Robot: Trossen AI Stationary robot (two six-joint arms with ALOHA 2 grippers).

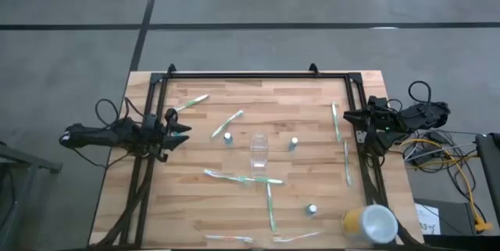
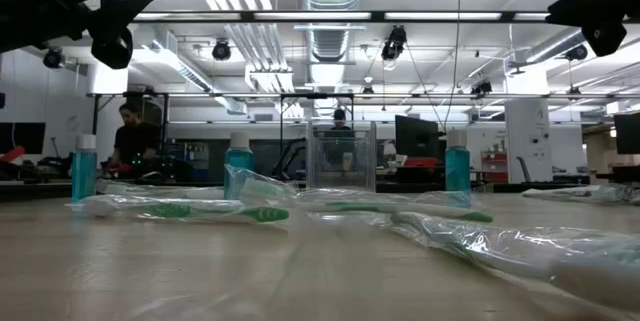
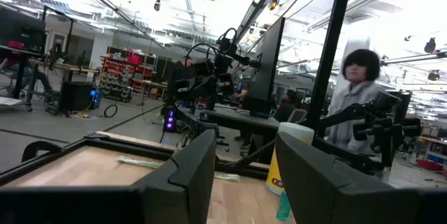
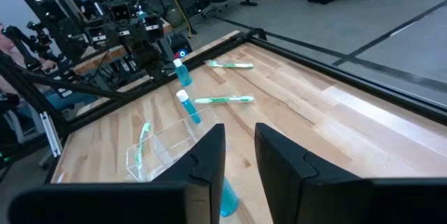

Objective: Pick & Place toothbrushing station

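Note:
A small clear cup (image 1: 258, 149) stands upright mid-table, also seen in the low view (image 2: 340, 156). Four small tubes stand on their bases: two (image 1: 228, 138) (image 1: 294, 143) beside the cup, one (image 1: 312, 210) nearer the front, one at the left under my left gripper. Several wrapped toothbrushes lie flat, among them one (image 1: 227, 123) left of the cup, one (image 1: 242, 178) in front of it and one (image 1: 336, 122) near the right edge. My left gripper (image 1: 183, 130) hovers open at the left edge. My right gripper (image 1: 349, 116) hovers at the right edge, its fingers (image 4: 209, 151) a narrow gap apart. Neither holds anything.
A larger yellow cup with a white top (image 1: 371, 224) stands at the front right corner. A black frame (image 1: 258, 77) runs along the table's far, left and right sides. People and workbenches show in the room beyond the table.

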